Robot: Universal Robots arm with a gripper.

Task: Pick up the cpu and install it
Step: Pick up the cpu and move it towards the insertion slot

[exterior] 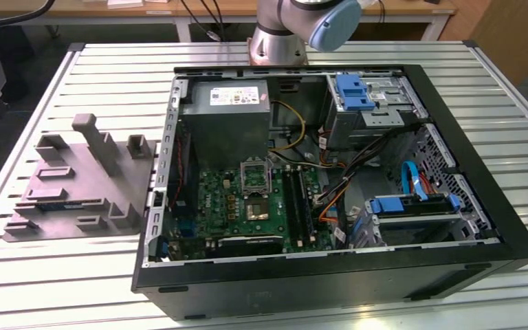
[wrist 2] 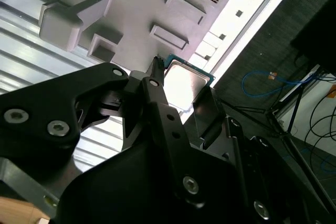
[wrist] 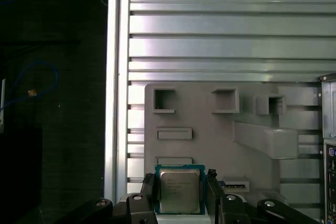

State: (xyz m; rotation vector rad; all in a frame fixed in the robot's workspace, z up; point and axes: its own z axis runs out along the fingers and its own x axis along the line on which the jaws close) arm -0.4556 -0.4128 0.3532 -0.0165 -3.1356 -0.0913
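cpu [wrist: 179, 191]: silvery-grey top, green rim
gripper [wrist: 180, 183]: black
holder [wrist: 210, 129]: plain matt grey
table [wrist: 226, 24] under the holder: pale silver, parallel ribbed stripes
computer case [exterior: 337, 289] beside the holder: black shell
circuit board [exterior: 236, 206]: green, dark patches

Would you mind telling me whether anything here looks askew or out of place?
Nothing stands out. In the first wrist view the cpu sits square in the gripper, above the grey holder.
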